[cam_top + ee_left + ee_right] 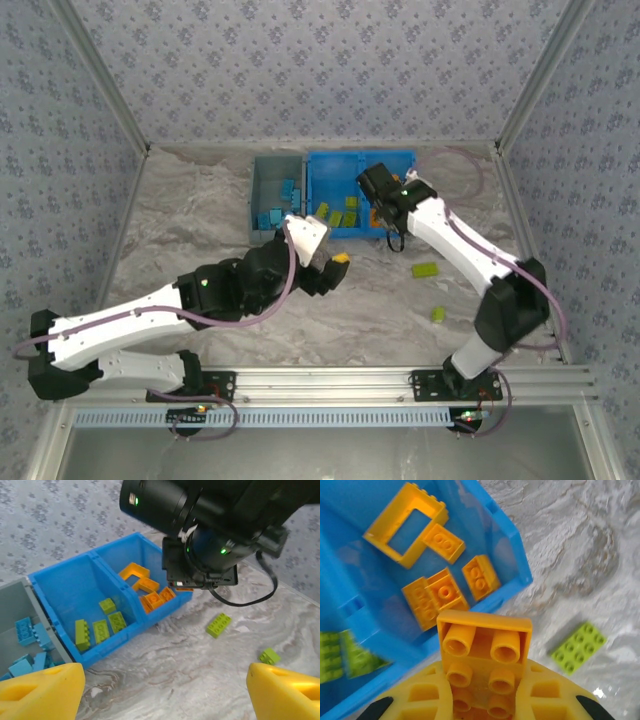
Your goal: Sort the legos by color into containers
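Orange lego: clamped in right gripper, over blue bin near edge.
Left gripper: fingers spread wide, empty, in front of blue bin.

**Three viewpoints on one tabletop: one overhead, two wrist-mounted.**
The overhead camera sits high behind the arm bases and looks steeply down on the whole table. The left wrist camera looks forward and downward between its yellow fingertips, at middle distance from the bright blue bin ahead of the jaws. The right wrist camera looks down past the orange brick between its jaws, close above that bin's corner. All views share the bin and the lime brick beside it.
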You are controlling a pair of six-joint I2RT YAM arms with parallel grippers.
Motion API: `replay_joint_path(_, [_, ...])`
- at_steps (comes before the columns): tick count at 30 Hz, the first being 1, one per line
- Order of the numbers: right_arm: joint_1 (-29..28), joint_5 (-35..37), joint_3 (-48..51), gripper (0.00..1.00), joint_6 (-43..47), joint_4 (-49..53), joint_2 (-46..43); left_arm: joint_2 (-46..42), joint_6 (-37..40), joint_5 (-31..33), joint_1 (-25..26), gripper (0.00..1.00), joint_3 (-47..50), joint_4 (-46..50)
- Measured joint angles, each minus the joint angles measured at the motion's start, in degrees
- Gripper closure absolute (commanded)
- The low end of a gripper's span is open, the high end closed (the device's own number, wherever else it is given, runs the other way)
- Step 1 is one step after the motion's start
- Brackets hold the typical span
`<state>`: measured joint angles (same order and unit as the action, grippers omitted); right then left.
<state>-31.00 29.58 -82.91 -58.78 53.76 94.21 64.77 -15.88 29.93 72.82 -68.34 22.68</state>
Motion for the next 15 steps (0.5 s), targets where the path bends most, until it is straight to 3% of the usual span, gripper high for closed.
replay_joint_path(8, [6.91,-6.56,-8.11,0.84,18.47,-4.76,14.93,1.95,-0.02,-2.19,-1.75,0.15,-0.02,0.15])
replay_joint_path(15, [10.62,-14.25,-14.99,0.81,28.13,-7.61,22.91,2.03,-0.28,-3.41,-2.60,0.15,0.13,0.26])
